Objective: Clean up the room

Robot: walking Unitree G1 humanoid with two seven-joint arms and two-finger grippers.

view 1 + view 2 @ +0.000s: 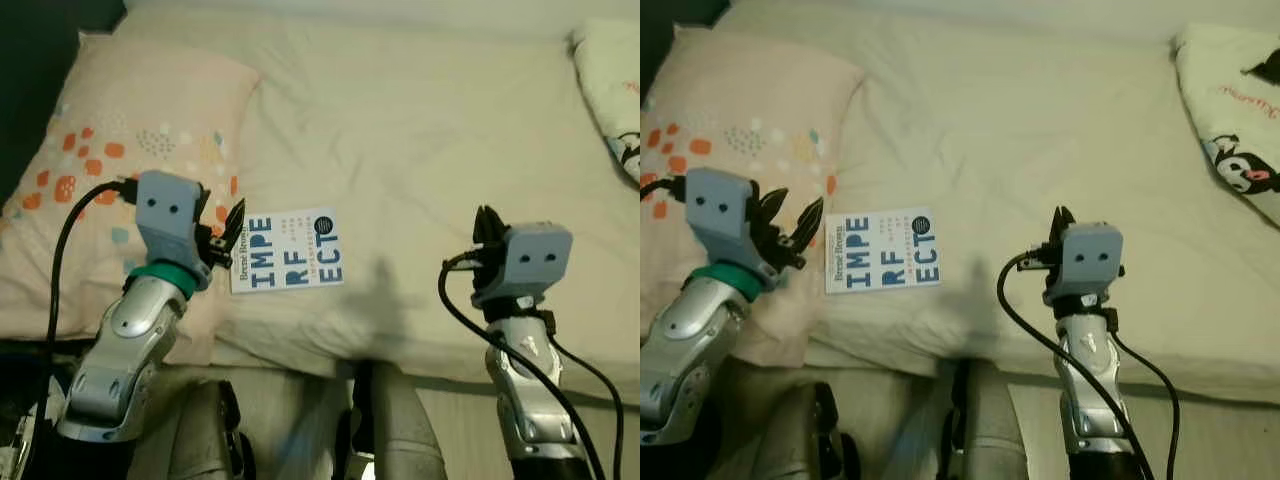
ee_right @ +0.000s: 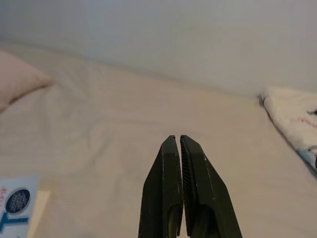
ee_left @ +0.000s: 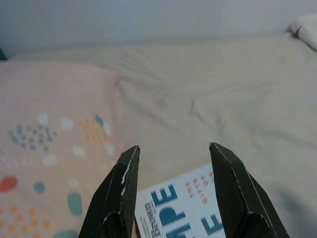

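1. So far, judging by how things lie, the tidying has barely started: the white paperback book with big blue block letters on its cover (image 1: 287,251) lies flat on the cream-coloured bed sheet (image 1: 430,150), near the bed's front edge, its top edge touching or just beside the pale pink pillow with orange and teal dots (image 1: 100,180).
2. Closest to it is the left gripper (image 1: 228,234), hovering at the book's top edge with its two black fingers (image 3: 121,193) spread apart and nothing between them; in the left wrist view the cover sits just below and between the tips. My guess is that a grasp is being lined up, not made.
3. Over bare sheet, well apart from the book, the right gripper (image 1: 1059,222) has its fingers pressed together and holds nothing.
4. Left to do, as I judge it: lift the book and put it somewhere proper; that place is nowhere visible.
5. Hard to read: whether the left fingertips touch the cover or hang above it cannot be told.
6. At the right edge a white patterned cloth with a penguin print (image 1: 1235,130) is cut off, so its full shape is unclear, as is whether it needs tidying.
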